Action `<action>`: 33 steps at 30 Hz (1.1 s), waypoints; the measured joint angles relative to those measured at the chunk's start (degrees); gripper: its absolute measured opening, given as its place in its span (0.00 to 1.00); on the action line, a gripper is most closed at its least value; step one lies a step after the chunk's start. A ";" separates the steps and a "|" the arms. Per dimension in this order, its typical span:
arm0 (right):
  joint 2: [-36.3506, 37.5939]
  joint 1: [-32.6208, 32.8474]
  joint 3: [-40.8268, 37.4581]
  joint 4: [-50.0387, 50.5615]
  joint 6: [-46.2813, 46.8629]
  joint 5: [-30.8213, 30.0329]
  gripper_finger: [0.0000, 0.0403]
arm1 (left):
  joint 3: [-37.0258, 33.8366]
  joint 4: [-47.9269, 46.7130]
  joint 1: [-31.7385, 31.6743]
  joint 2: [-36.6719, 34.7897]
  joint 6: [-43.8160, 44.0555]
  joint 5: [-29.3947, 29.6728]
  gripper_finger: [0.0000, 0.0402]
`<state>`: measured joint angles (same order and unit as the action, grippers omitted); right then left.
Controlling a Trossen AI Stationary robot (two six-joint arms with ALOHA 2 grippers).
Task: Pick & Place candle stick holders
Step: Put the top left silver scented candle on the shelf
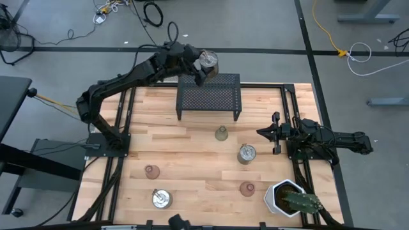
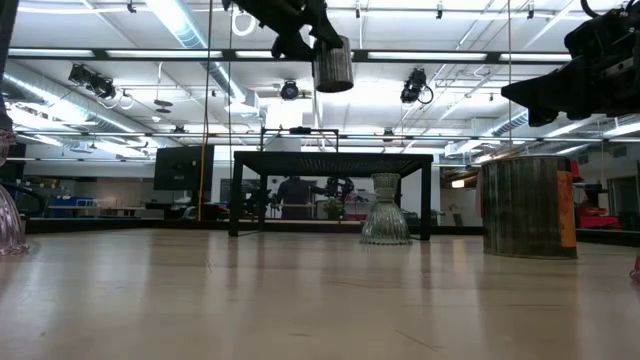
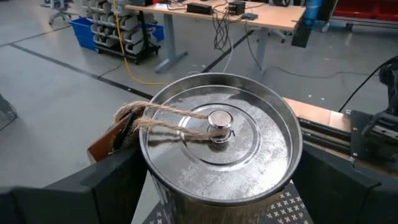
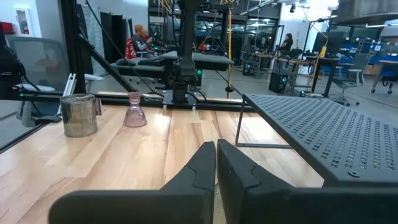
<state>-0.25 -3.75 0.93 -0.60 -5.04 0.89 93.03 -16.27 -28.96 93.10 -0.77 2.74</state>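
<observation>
**Left arm holds a metal holder in the air above the rack**

Your left gripper is clamped around a silvery metal candle holder, carrying it high over the middle of the far edge of the black mesh rack. From the low view the holder hangs well clear of the rack top, not touching it. The left wrist view looks down into the can: a shallow metal top with a small centre knob, a twine loop and a brown tag hanging over its rim, dark fingers pressed to either side.

Your right gripper rests at the right side of the table, fingers pressed together with nothing between them, pointing left toward the middle.

On the table you have five more holders. The olive-green glass cup stands just in front of the rack. A second metal holder sits to its near right. One pink glass cup is at the near left, and another pink cup at the near right. The third metal holder stands near the front edge, left of centre. The white hexagonal pot with a cactus occupies the near right corner.
</observation>
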 joint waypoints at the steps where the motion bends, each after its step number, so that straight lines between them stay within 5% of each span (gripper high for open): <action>1: 0.00 -0.01 -0.02 0.00 0.00 -0.02 0.05 | 0.31 -0.09 -0.39 0.60 -0.29 -0.94 0.90; 20: 0.00 0.00 0.00 0.00 0.02 -0.02 0.05 | 0.96 -3.86 -2.44 2.65 -5.86 -5.65 0.90; 33: 0.00 -0.02 0.00 0.00 0.00 0.04 0.05 | 1.01 -3.20 -2.44 4.70 -2.86 -0.70 0.90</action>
<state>-0.25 -3.77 0.93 -0.60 -5.04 0.93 94.04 -19.47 -31.40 97.80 -3.63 2.04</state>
